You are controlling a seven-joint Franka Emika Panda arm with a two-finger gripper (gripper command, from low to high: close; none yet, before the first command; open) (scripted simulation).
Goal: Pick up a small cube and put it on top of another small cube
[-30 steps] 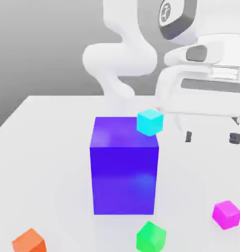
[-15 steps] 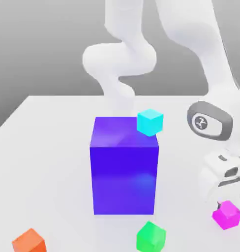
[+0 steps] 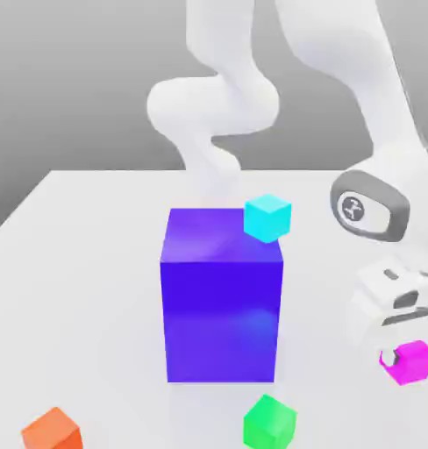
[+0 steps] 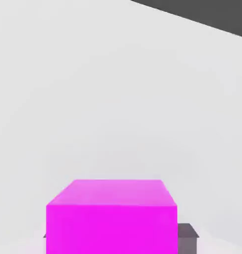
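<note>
The arm has come down; its jaws now seemingly clamp the small cube (image 3: 409,361).

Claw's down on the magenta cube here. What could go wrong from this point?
1. The claw sits on the small glossy magenta cube near the white table's edge; a shallow pinch could drop it off the table.
2. The small cyan cube perches on a corner of the big blue-purple block; stacking there risks nudging it off.

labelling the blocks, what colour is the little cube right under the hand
Magenta-pink cube, glossy; it shows best in the hand view.
</note>
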